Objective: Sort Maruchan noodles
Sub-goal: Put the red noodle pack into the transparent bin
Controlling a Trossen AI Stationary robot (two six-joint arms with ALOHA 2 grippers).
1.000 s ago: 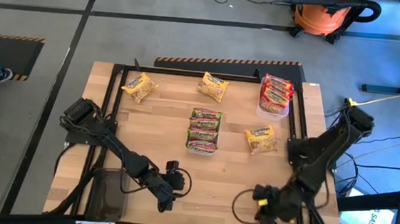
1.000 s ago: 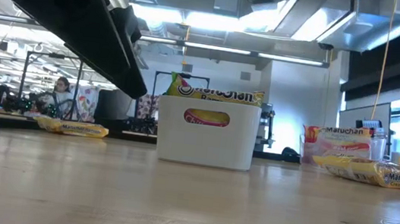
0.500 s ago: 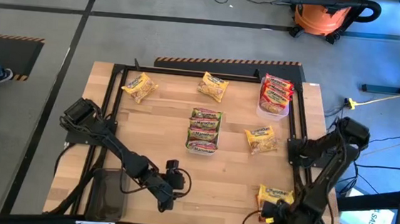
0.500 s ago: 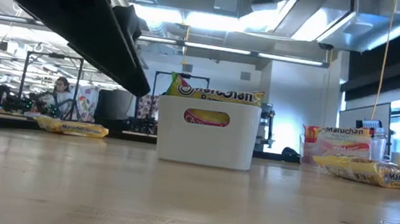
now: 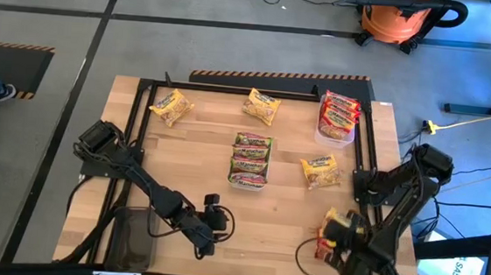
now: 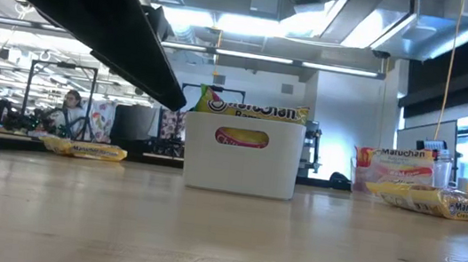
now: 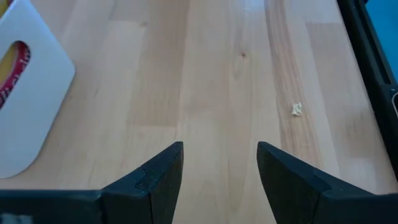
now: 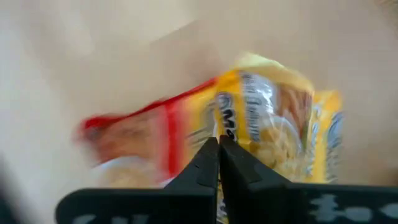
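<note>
Jaws of the right gripper (image 8: 218, 152) pinch a yellow noodle packet (image 5: 341, 228) at the bench's (image 5: 283, 215) near right corner; such a thin grip could slip. Left gripper (image 7: 220, 168) waits, jaws apart, empty.

The table (image 5: 182, 163) is light wood with long grain lines, smooth and only a little shiny. The noodle packets (image 5: 251, 159) are thin plastic, crinkly and glossy. The packet (image 8: 273, 124) in front of the right gripper (image 8: 218, 149) shines the same way. The bin (image 6: 243, 154) is white plastic, smooth and matt. The fingers (image 7: 158, 177) of the left gripper (image 7: 219, 163) look like dark matt plastic. The frame (image 5: 232, 90) around the table seems black metal. The floor (image 5: 53, 17) is grey and dull.
</note>
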